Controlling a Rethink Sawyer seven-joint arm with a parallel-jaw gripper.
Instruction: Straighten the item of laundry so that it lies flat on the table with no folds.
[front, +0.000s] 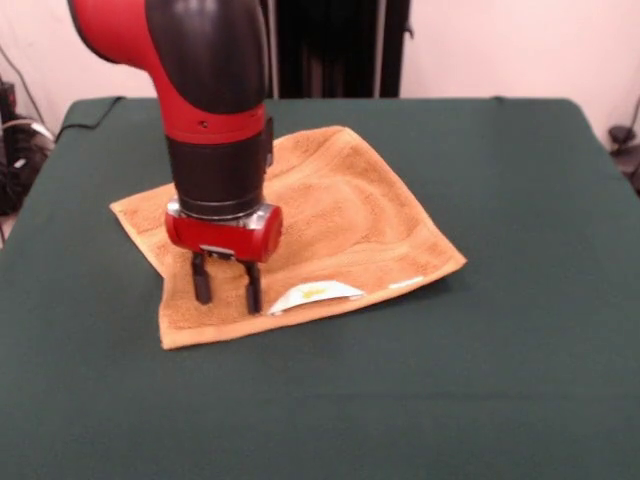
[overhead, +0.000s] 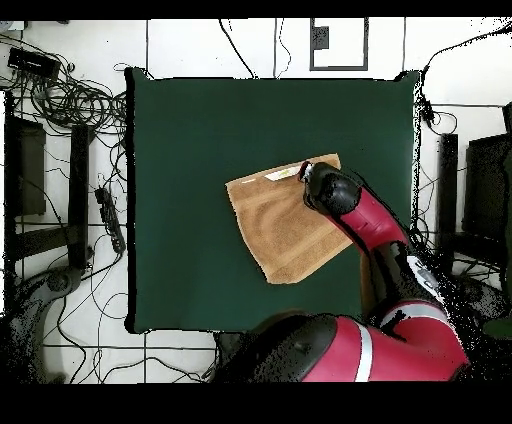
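— Fingers first: what are they doing?

— My gripper (front: 228, 285) is hanging with its two black fingers (front: 201, 279) spread apart, gripping nothing, tips down on or just over the towel (front: 330, 215); I cannot tell if they are touching.

— Where on it?

— Near the edge facing the front camera, with the white label (front: 312, 294) lying just beside them at three o'clock.

— And the towel?

— It is lying spread on the green table (front: 520, 380), a shallow ridge crossing it. Overhead, it is sitting right of centre, toward three o'clock.
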